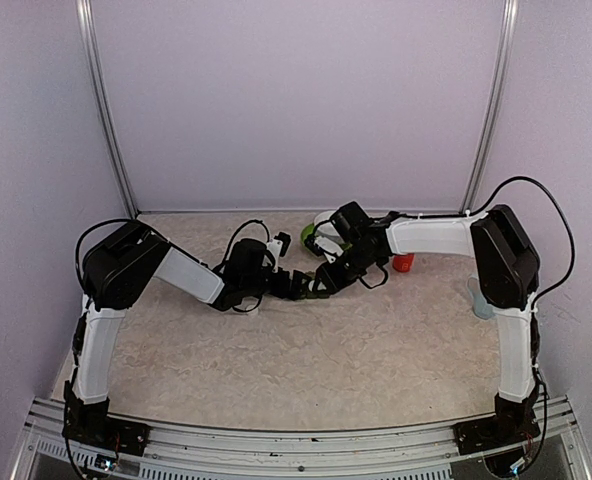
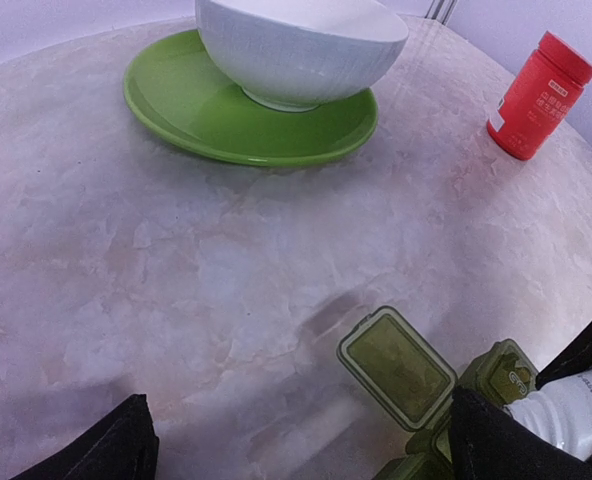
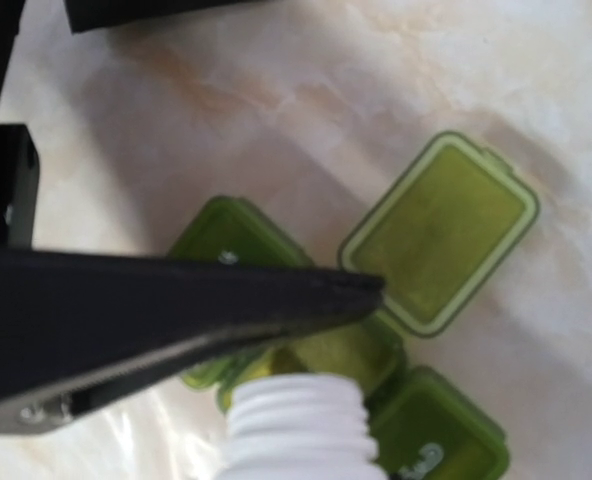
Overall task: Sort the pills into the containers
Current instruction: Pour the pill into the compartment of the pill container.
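The containers are a green strip of three joined compartments. The middle lid stands open; the two end compartments are closed. My right gripper is shut on a small white bottle, whose uncapped threaded neck tilts over the open middle compartment. One black finger crosses the strip above the neck. My left gripper is open wide just left of the containers, holding nothing; its right finger is close beside them. No pills show.
A white bowl sits on a green plate behind the containers. A red cylindrical bottle stands upright at the back right. Both arms meet at the table's middle.
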`<state>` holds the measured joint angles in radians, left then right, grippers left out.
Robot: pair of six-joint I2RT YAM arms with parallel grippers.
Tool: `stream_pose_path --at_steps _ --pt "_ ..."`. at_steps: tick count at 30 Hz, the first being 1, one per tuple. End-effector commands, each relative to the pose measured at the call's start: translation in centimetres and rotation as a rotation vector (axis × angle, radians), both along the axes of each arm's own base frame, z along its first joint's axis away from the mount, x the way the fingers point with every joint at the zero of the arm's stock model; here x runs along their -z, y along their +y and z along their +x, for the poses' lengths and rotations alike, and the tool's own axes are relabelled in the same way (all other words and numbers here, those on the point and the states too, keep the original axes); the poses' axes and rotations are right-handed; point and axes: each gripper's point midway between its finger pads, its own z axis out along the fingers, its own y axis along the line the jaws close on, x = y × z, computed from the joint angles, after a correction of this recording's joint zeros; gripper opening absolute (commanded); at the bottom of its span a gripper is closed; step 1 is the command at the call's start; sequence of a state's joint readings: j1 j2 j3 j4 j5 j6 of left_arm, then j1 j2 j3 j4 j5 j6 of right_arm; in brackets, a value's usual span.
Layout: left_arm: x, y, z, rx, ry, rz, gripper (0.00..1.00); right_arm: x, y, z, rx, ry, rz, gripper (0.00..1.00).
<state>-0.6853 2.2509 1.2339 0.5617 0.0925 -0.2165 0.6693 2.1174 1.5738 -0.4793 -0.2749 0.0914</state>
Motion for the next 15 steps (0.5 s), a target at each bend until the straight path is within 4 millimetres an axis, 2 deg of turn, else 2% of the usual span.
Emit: stream_pose_path --at_steps 1,15 --pt "0.23 0.39 0.39 -0.013 -0.012 -0.004 0.99 0.29 0.18 -0.15 0.001 0.02 -0.022 0.2" --pt "0.29 0.41 0.36 -0.012 -0.012 -0.003 0.99 0.29 -0.18 0.08 0.02 0.019 -0.074 0.2"
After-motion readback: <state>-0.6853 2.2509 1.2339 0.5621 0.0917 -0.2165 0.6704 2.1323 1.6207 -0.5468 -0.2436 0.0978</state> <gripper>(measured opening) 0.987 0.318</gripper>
